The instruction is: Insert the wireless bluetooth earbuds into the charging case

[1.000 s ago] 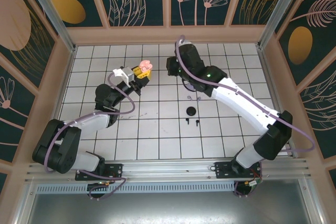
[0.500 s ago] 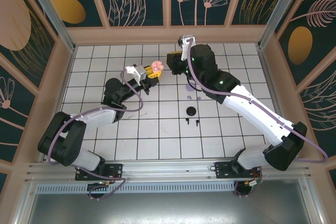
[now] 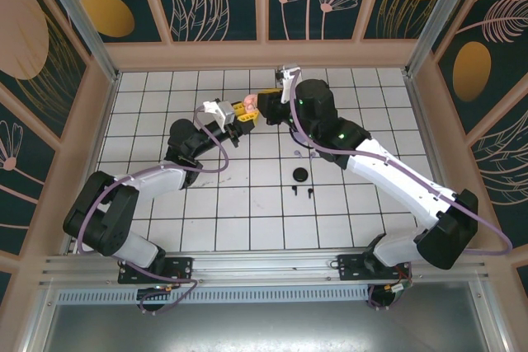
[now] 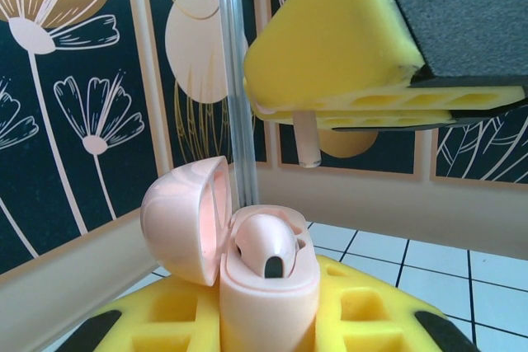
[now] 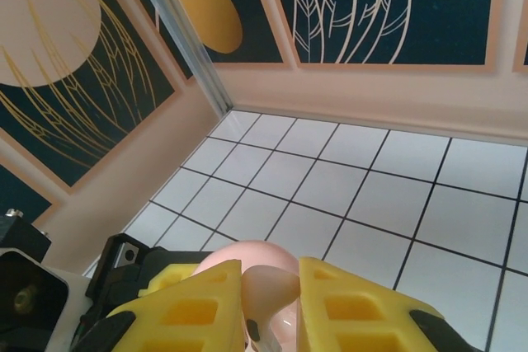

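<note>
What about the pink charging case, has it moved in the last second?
Yes. The pink charging case shifted right across the tiled table, carried by the left gripper.

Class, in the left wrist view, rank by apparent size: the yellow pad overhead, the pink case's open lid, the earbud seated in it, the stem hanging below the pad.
1. Yellow pad, though it may simply be nearer.
2. Pink case's open lid.
3. Seated earbud.
4. Hanging stem.

The round pink case [image 4: 268, 294] stands up with its lid [image 4: 183, 220] open and one pink bud [image 4: 266, 246] inside, the other pink bud [image 4: 307, 139] hangs stem-down just above it, and the tiny lavender buds [image 3: 298, 154] and black buds [image 3: 294, 191] lie near the round black case [image 3: 300, 175].
</note>
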`<act>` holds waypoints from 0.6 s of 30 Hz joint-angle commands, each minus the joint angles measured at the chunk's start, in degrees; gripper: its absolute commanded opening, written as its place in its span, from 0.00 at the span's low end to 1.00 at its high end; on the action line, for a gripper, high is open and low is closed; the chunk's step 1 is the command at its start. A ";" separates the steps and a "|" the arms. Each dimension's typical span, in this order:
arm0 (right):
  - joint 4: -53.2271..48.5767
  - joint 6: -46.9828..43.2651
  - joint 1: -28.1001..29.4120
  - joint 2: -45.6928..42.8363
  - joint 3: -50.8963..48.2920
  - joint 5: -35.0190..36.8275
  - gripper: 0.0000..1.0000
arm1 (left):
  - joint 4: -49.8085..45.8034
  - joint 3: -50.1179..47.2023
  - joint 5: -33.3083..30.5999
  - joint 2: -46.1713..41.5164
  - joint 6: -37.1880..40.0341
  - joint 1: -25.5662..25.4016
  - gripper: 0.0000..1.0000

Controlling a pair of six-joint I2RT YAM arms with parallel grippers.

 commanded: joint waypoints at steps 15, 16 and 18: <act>5.13 3.26 -0.16 0.53 -2.14 -3.23 0.19 | 0.87 2.58 1.44 0.27 0.48 -0.38 0.00; 5.25 3.26 -0.15 0.69 -2.28 -3.16 0.19 | 0.85 2.63 1.59 0.21 0.49 -0.38 0.00; 5.31 3.23 -0.15 1.01 -2.28 -3.03 0.19 | 0.94 2.71 1.79 0.11 0.31 -0.38 0.00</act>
